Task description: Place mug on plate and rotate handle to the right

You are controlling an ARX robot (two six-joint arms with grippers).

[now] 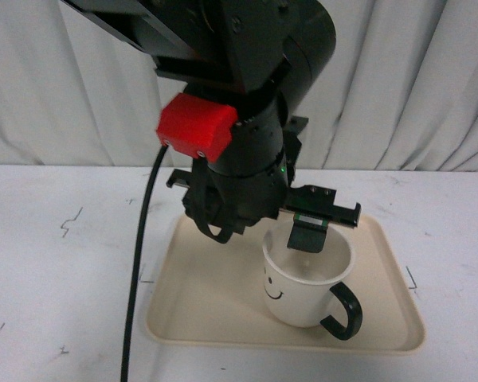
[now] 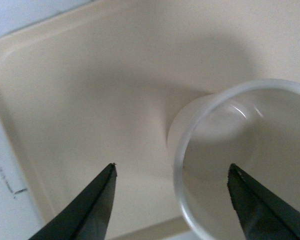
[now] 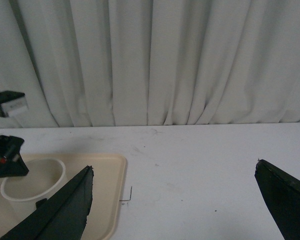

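The cream-white mug (image 1: 301,282) stands upright on the beige plate (image 1: 199,306), right of its middle. Its smiley face looks toward me, and its black handle (image 1: 344,312) points front-right. My left gripper (image 1: 259,231) hangs open just over the mug. In the left wrist view the open gripper (image 2: 172,168) straddles the mug's rim (image 2: 225,97): one finger is over the mug's inside, the other over the plate (image 2: 90,90). My right gripper (image 3: 174,166) is open and empty above the bare table, to the right of the plate (image 3: 107,185) and mug (image 3: 32,182). It is out of the front view.
The white table (image 1: 56,263) carries small black marks. A black cable (image 1: 139,263) hangs from the left arm past the plate's left edge. A white curtain (image 3: 155,60) closes the far side. The left arm's body hides the plate's far edge.
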